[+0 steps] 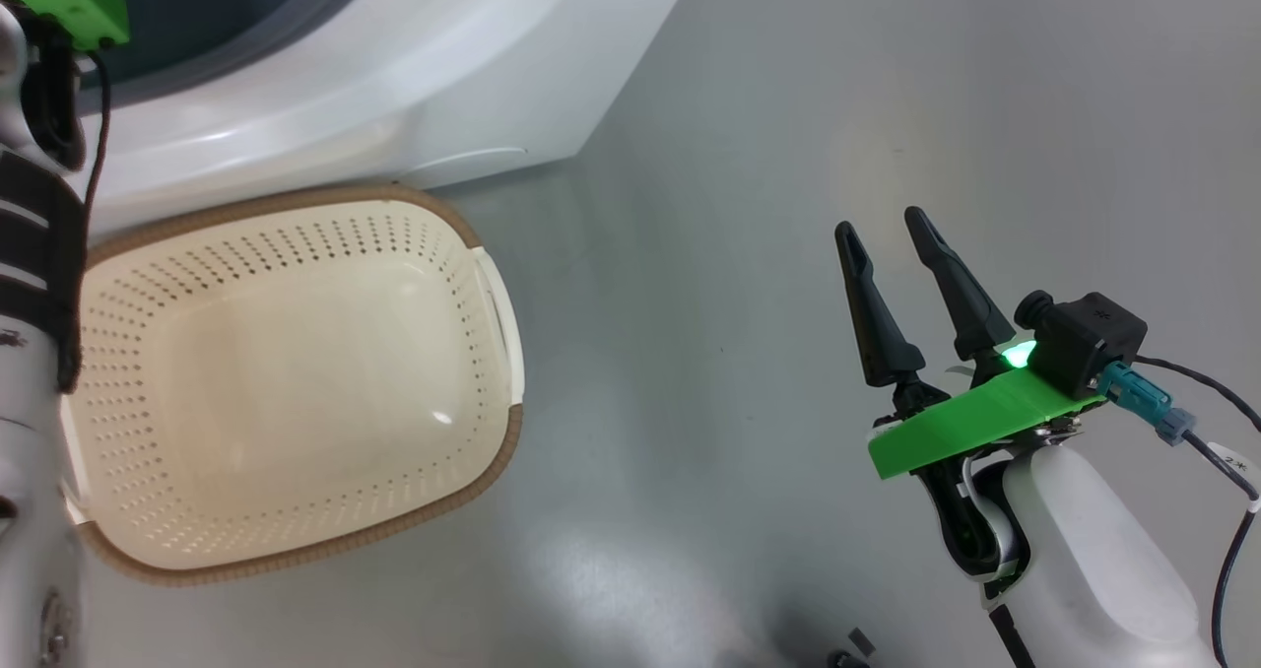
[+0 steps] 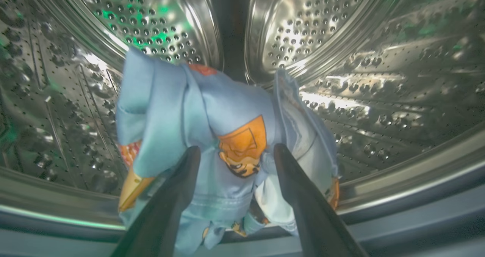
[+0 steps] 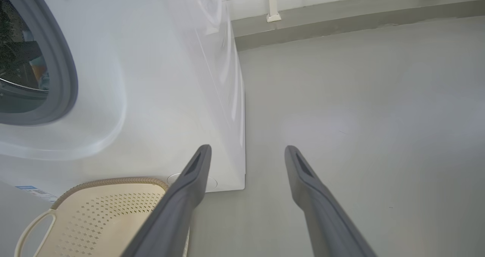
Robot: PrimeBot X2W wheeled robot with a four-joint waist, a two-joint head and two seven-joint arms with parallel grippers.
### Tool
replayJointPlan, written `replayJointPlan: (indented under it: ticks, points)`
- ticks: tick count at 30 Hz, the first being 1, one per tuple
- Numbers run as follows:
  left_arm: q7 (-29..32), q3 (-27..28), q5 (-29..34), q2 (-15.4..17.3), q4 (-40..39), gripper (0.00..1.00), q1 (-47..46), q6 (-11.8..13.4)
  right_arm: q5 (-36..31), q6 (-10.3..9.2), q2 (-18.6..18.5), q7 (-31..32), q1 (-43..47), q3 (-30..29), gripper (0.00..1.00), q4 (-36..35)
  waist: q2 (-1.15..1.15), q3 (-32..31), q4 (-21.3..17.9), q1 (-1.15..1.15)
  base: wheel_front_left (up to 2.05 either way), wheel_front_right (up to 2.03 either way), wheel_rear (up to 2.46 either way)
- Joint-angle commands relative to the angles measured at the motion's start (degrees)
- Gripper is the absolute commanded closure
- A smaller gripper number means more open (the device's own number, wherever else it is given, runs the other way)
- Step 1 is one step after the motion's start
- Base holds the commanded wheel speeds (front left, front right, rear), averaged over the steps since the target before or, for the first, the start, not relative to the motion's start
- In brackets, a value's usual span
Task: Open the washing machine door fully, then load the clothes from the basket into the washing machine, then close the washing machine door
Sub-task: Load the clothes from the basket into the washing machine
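Observation:
The clothes (image 2: 212, 113), light blue with orange cartoon prints, lie bunched inside the steel drum (image 2: 341, 41) of the washing machine (image 1: 394, 77), draping over its lower lip. My left gripper (image 2: 237, 149) is open, its two dark fingers spread on either side of the cloth without pinching it. The cream basket (image 1: 463, 254) with the brown rim sits empty on the floor in front of the machine, also seen as the basket (image 3: 106, 211) in the right wrist view. My right gripper (image 1: 882, 223) hangs open over bare floor to the basket's right. The washing machine door is out of view.
My left forearm (image 1: 30, 353) rises along the left edge toward the machine's opening. The grey gasket ring (image 3: 64, 67) frames the drum mouth. Grey floor (image 1: 788, 106) stretches to the machine's right, up to a low ledge (image 3: 341, 18) by the wall.

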Motion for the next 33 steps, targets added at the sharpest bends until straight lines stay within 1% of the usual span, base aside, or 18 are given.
replayJointPlan:
  ticks: [1, 6, 12, 17, 21, 33]
  points:
    - [-1.0, 0.1, -0.5, 1.5, -1.3, 0.0, 0.8, -0.3, 0.2, 0.26, -0.7, -0.5, 0.6, 0.8, 0.0, -0.9, 0.0, -1.0, 0.8, 0.0, 0.0, 0.0, 0.0]
    - [-5.0, -0.2, -1.0, 0.1, -1.4, 0.0, 4.5, -2.2, 0.4, 0.26, -1.2, -0.5, 0.7, 0.8, 0.0, -0.3, 0.0, -3.5, 1.9, 0.0, 0.0, 0.0, 0.0]
    - [-6.3, 0.7, -2.5, -1.0, -3.7, 0.0, 10.1, -3.9, 0.8, 0.26, -1.9, -0.5, 1.2, 1.0, 0.0, 0.4, 0.0, -7.3, 3.5, 0.0, 0.0, 0.0, 0.0]
    - [-6.4, 1.7, -2.6, -1.2, -9.5, 0.0, 16.1, -4.7, 1.3, 0.26, -2.7, -0.5, 1.6, 1.5, 0.0, 1.2, 0.0, -10.8, 5.0, 0.0, 0.0, 0.0, 0.0]
    - [-6.4, 2.4, -2.5, -2.0, -14.2, 0.0, 21.9, -5.0, 1.8, 0.26, -3.4, -0.5, 2.3, 1.8, 0.0, 1.9, 0.0, -13.9, 6.1, 0.0, 0.0, 0.0, 0.0]
    - [-6.4, 5.2, -1.8, -4.1, -27.3, 0.0, 37.9, -5.3, 3.0, 0.26, -5.4, -0.5, 5.1, 2.7, 0.0, 3.5, 0.0, -21.9, 9.4, 0.0, 0.0, 0.0, 0.0]
